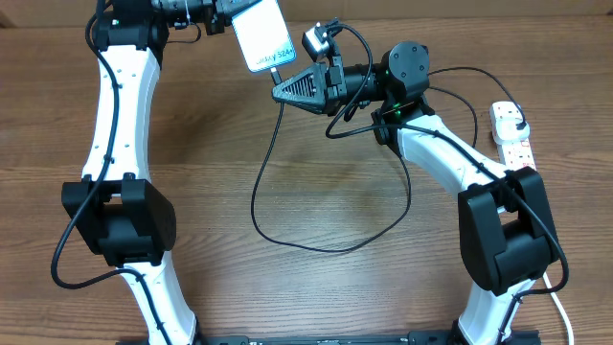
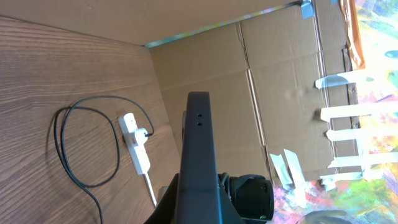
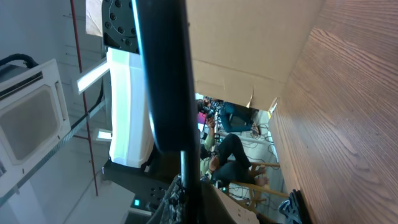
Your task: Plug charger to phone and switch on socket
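The phone is held up at the back of the table, light screen up, with my left gripper shut on its far end. In the left wrist view the phone shows edge-on as a dark slab. My right gripper is shut on the charger's connector end, just below the phone's lower edge. In the right wrist view the thin black charger runs up from between my fingers into the phone. The cable loops over the table to the socket, where its black plug sits.
A cardboard wall stands behind the table. The white socket lies near the table's right edge, with its white cord running off the front. The charger cable's loop lies on the wood at mid-table.
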Robot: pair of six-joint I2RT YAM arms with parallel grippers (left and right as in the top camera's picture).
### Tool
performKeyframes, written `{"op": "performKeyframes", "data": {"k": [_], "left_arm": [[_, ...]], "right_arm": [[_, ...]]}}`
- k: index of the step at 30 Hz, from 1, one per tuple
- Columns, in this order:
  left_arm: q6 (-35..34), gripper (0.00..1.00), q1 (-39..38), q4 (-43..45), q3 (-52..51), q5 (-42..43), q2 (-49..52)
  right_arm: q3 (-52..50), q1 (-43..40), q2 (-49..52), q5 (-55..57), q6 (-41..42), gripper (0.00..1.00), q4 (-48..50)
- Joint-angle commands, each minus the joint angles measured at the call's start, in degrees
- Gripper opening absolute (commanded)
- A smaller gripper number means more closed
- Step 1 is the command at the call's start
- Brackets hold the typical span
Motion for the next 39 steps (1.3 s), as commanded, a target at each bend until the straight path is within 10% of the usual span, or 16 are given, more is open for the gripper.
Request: {"op": "performKeyframes", "data": {"k": [1,39], "left_arm": [[0.87,0.04,-0.39,0.17,0.55,2.60,-0.20],[0.46,0.04,-2.21,0.17,0.55,-1.05,-0.20]], "right_arm": [[1.14,-1.14,-2.38,4.35,-0.44,0.04,0.35],[1.14,-1.92,-2.38,8.79,0.04,0.04,0.33]]}}
